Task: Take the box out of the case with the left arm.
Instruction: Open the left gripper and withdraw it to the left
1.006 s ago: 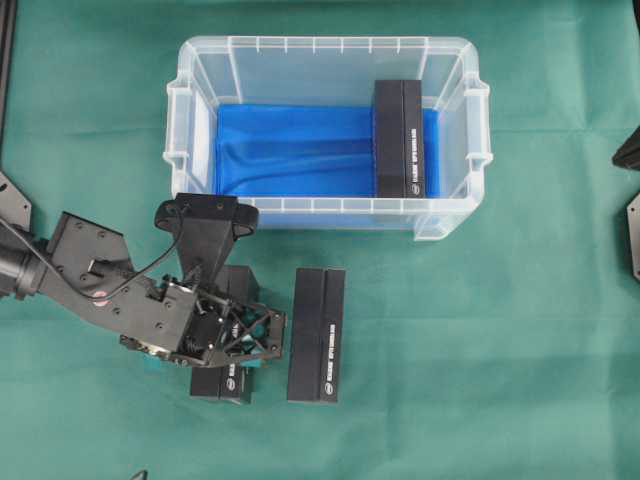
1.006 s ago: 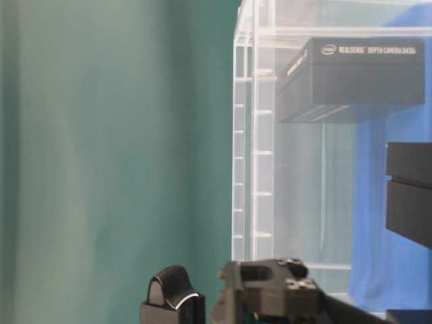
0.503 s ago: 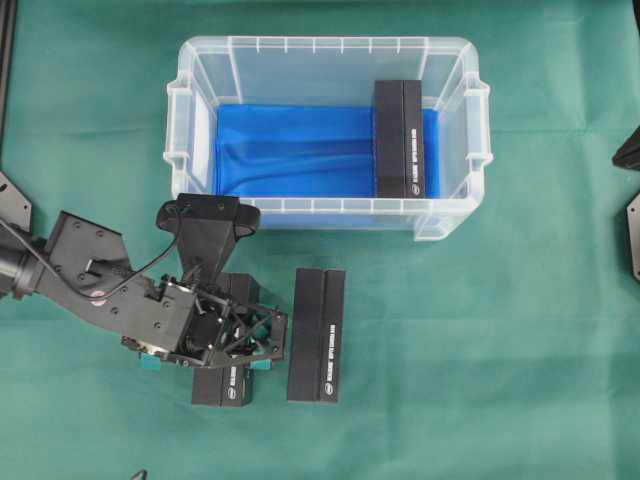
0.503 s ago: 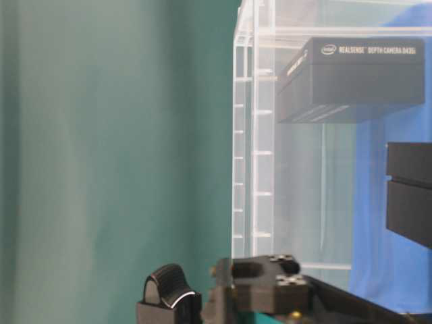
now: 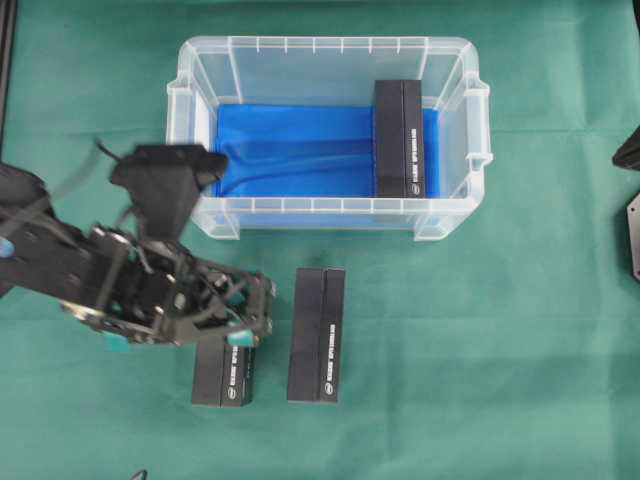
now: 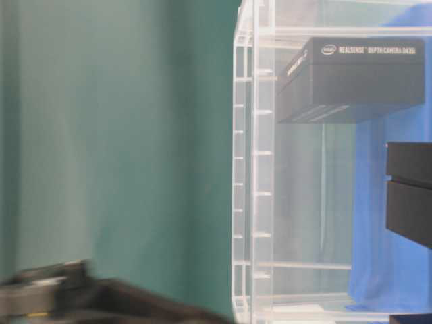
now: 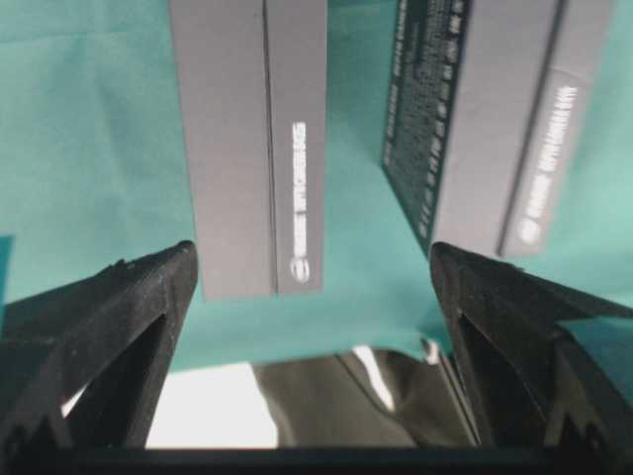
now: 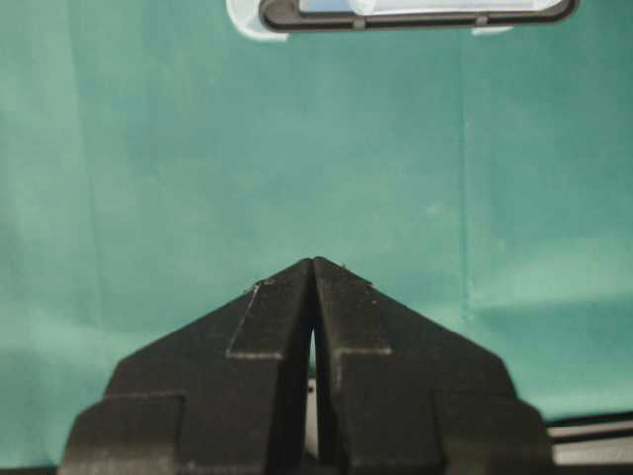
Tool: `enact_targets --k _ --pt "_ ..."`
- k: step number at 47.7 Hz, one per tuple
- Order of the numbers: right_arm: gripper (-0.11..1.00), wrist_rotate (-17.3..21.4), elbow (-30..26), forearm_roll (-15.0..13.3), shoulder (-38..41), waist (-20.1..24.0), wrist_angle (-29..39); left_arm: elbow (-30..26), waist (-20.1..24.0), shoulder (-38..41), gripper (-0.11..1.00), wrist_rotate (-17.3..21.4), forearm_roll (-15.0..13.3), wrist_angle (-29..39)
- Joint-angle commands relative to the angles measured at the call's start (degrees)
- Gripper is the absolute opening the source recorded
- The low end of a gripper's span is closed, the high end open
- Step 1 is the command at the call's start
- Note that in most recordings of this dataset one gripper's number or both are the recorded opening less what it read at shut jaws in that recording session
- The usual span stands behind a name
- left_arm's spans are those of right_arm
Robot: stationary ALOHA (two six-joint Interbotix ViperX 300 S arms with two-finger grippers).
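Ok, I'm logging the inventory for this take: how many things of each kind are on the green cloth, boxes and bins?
Black rectangular cardboard boxes: 3 (one in the bin, two on the cloth)
Clear plastic bin with blue cloth lining: 1
Total: 4

A green cloth (image 5: 520, 300) covers the whole tabletop, lightly creased and evenly lit, with soft shadows. At the far left edge, a dark strip (image 5: 6, 60) borders it.

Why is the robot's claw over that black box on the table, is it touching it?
Apart. The left wrist view shows the left gripper open, green cloth showing between its fingers and the box.
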Motion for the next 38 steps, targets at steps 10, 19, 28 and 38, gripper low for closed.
enact_targets --k 10,19,28,38 --pt "0.00 0.0 -1.7 -0.2 0.2 -0.1 -0.4 -8.3 0.8 -3.4 0.95 0.4 1.0 8.5" --pt "0.00 0.0 -1.7 -0.3 0.2 -0.1 -0.4 -8.9 1.1 -3.0 0.95 2.8 1.1 8.5" --pt "0.00 0.0 -1.6 -0.4 0.2 0.0 -0.4 -8.3 1.4 -3.3 0.95 3.5 1.0 8.8" --pt "0.00 0.0 -1.7 -0.4 0.2 -0.1 -0.4 -3.8 -0.6 -6.9 0.95 3.3 0.4 9.0"
